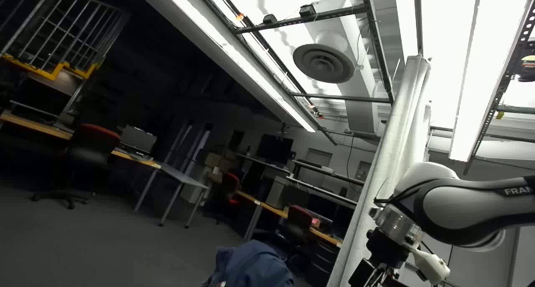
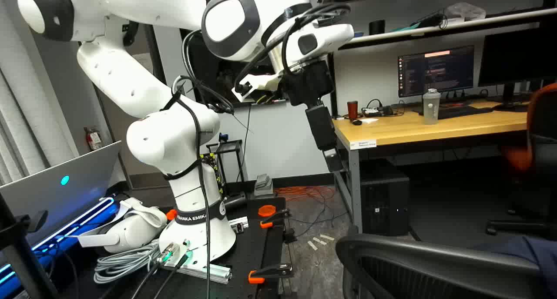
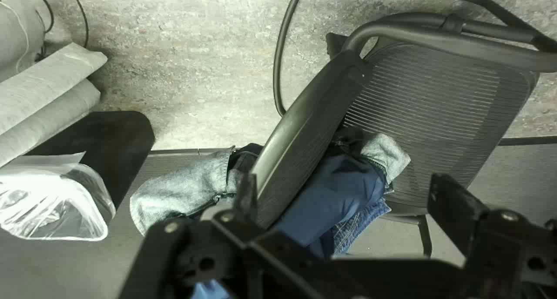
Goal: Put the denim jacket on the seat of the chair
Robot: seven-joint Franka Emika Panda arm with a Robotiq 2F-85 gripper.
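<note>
In an exterior view, arm stands up off its base, leans twd view's L, bends sharply at elbow, & forearm runs approx. level to the R, partly cut by top edge. Wrist flexed down; gripper hangs below it in both exterior views, pointing mostly down w/ slight tilt. In an exterior view, forearm juts in from R edge, metal flange sits under wrist, gripper's lower end cut off by bottom edge. Wrist view: jaws spread wide, fingers well apart, reaching up from bottom edge.
</note>
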